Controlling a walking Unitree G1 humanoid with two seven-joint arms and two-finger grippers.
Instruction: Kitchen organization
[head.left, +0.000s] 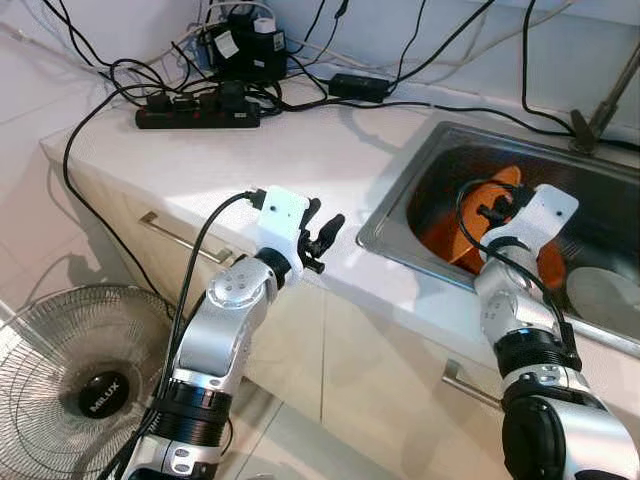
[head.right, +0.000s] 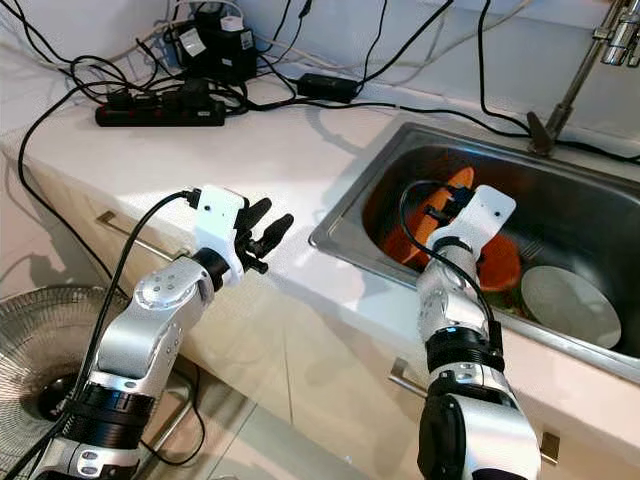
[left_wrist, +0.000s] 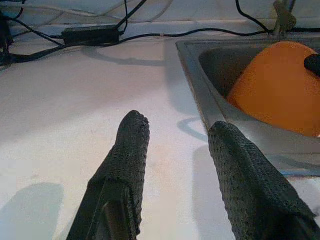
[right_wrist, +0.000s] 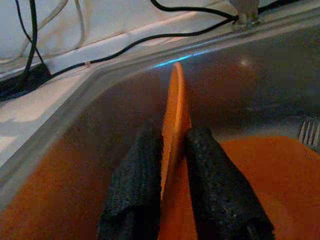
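Orange plate (right_wrist: 175, 107) stands on edge in the sink (head.left: 400, 200), right tool (right_wrist: 172, 165) pinching its rim. Step looks like lift-out; next needs a straight rise over the sink wall. White plate (head.right: 570, 305) at 3 o'clock, faucet (head.right: 575, 85) at 1. Left tool (head.left: 322, 240) spread, over the table (head.left: 300, 150); cables (head.left: 200, 100) at 10.

Two silver arms with black ribbed joint rings; a white block behind each gripper (head.left: 322, 238), black cable looping in; textured black fingers (left_wrist: 131, 150).
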